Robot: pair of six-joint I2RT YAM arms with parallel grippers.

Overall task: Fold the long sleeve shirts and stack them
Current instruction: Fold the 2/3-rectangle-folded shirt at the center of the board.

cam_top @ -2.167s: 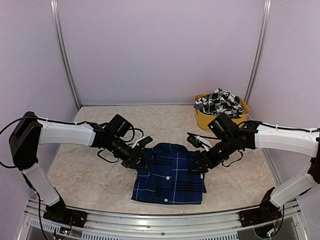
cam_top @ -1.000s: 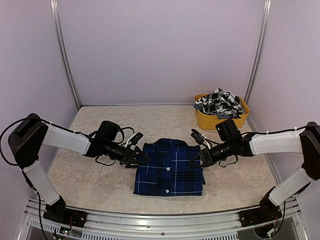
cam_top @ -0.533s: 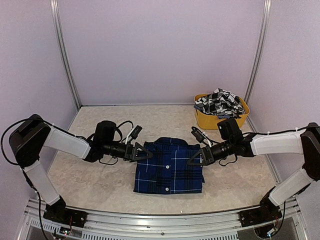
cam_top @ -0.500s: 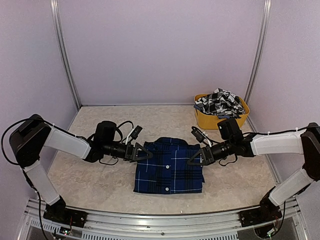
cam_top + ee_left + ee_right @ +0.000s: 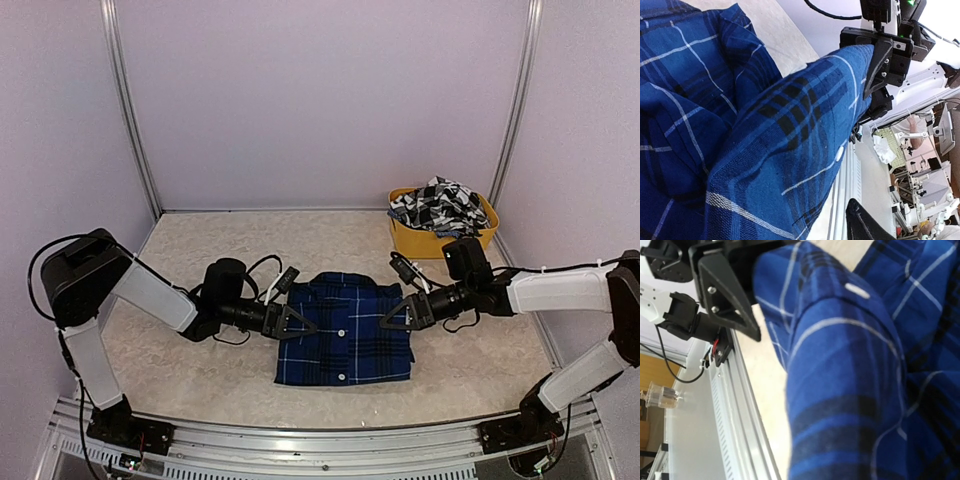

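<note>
down at the near edge, the metal rail [image 5: 320, 452] carries both arm bases, and the two arms bend out wide and reach inward low over the pale speckled table [image 5: 180, 370]. between them, in the middle of the table, lies the blue shirt [image 5: 345, 340], a royal blue plaid with black bands and thin white lines, folded into a compact rectangle, with white buttons showing down its front and the collar at the far side.

the left gripper [image 5: 305, 322] sits right at the shirt's left edge. in its wrist view the blue cloth fills about the left half and only one dark fingertip [image 5: 862, 227] shows below the fabric, so i cannot tell whether it is clamped on the cloth or let go. the right gripper [image 5: 388, 322] is at the shirt's right edge, clenched, with the blue cloth pinched in it. from the left wrist camera a raised fold of the plaid runs straight up to its black fingers.

further back on the right stands the yellow tub [image 5: 410, 240], well apart from the blue shirt, with the black-and-white shirt [image 5: 440, 205] heaped in it and spilling over the rim. behind it all is the plain lilac wall [image 5: 320, 100].
</note>
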